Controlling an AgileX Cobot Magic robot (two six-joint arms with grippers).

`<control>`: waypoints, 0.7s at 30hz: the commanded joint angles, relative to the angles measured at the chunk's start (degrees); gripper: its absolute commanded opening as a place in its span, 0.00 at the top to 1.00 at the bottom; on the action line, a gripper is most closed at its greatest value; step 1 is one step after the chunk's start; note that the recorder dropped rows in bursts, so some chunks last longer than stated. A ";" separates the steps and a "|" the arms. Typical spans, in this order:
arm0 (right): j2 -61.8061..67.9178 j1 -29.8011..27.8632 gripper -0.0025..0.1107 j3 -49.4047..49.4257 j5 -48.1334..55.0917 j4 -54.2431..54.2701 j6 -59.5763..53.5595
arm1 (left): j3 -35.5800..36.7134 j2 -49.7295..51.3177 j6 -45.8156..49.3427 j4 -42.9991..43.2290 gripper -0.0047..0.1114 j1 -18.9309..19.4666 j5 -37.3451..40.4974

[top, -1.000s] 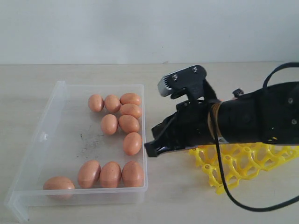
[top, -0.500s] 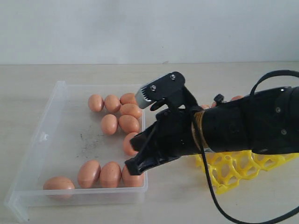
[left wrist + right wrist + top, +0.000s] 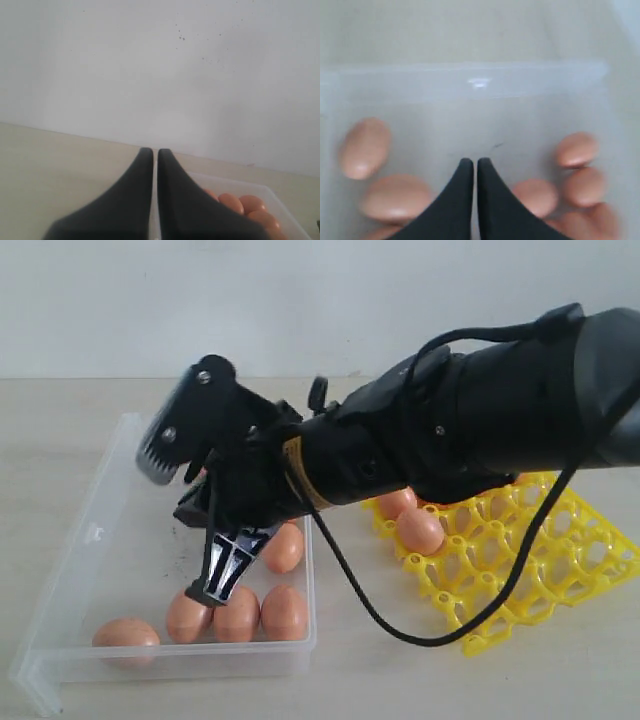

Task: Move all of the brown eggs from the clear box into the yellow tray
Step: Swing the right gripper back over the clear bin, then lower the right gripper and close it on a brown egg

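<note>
Black right hand (image 3: 212, 590), pressed closed and empty, points into the clear box (image 3: 125, 555) beside brown eggs (image 3: 284, 612).

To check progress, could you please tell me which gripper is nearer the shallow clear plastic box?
Right. The right gripper hangs shut above the clear plastic box, over its orange-brown eggs; the left gripper is outside it, over the pale table.

- Across the back runs a plain, pale grey-white painted wall (image 3: 300, 300), evenly lit.
- The left wrist view picks up a scatter of tiny dark specks (image 3: 181, 36) on that wall.
- Below it, a light beige, faintly grained tabletop (image 3: 60, 405) meets the wall in a straight line.
- The light is soft and diffuse, the shadows faint.
</note>
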 commanded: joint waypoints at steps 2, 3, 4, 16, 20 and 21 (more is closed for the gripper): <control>1.10 13.41 0.98 -0.60 48.12 0.10 -53.14 | -0.18 -0.15 -0.42 -0.61 0.93 0.08 -0.92; 2.51 14.78 0.98 -0.72 52.85 0.10 -56.91 | -0.18 -0.15 -0.42 -0.61 0.93 0.08 -0.92; 3.77 15.82 0.98 -1.73 56.21 0.10 -51.87 | -0.18 -0.15 -0.42 -0.61 0.93 0.08 -0.92; 14.58 -0.60 0.95 -33.66 70.57 106.72 -63.76 | -0.18 -0.15 -0.42 -0.61 0.93 0.08 -0.92; 17.85 -0.71 0.62 -33.66 70.58 114.47 -64.86 | -0.18 -0.15 -0.42 -0.61 0.93 0.08 -0.92; 19.02 -0.71 0.55 -33.66 70.85 115.61 -63.74 | -0.18 -0.15 -0.42 -0.61 0.93 0.08 -0.92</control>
